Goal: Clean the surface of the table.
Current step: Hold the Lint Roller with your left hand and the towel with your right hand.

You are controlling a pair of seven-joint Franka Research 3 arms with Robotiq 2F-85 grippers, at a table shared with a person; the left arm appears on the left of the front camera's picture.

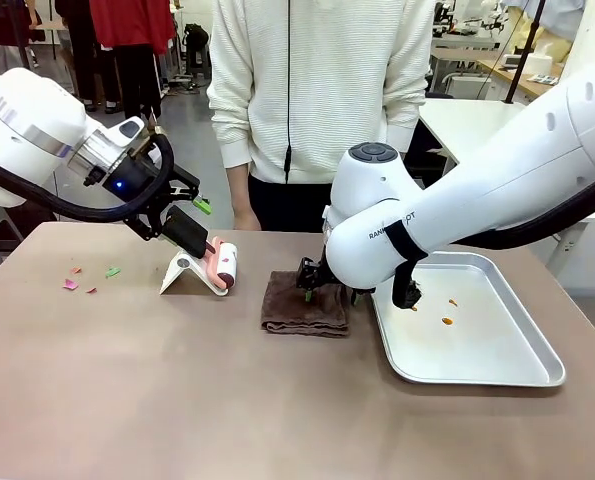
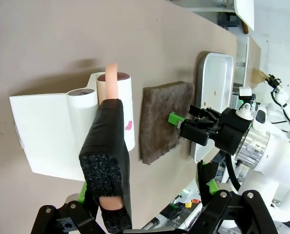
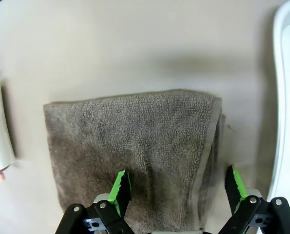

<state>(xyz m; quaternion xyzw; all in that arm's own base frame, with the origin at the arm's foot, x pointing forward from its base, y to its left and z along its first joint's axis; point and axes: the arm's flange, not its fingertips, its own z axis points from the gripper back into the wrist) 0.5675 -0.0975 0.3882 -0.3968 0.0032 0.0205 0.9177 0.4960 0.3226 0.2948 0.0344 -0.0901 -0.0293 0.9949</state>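
Observation:
The taupe-brown table (image 1: 177, 400) carries a folded brown cloth (image 1: 305, 303) at its middle. My right gripper (image 1: 332, 291) is low over the cloth's tray-side end. It is open, with its green pads (image 3: 120, 189) straddling the cloth's tray-side edge. Left of the cloth a lint roller (image 1: 224, 266) leans on a white stand (image 1: 185, 272). Its black foam handle (image 2: 106, 161) rises between the fingers of my left gripper (image 2: 147, 190), close to one finger. The jaws are wide open. In the front view the left gripper (image 1: 192, 215) hovers at the handle's upper end.
A shallow silver tray (image 1: 517, 365) with a few orange crumbs lies right of the cloth. Small pink and green paper scraps (image 1: 87, 277) lie on the table's left part. A person in a white sweater (image 1: 322, 90) stands at the far edge.

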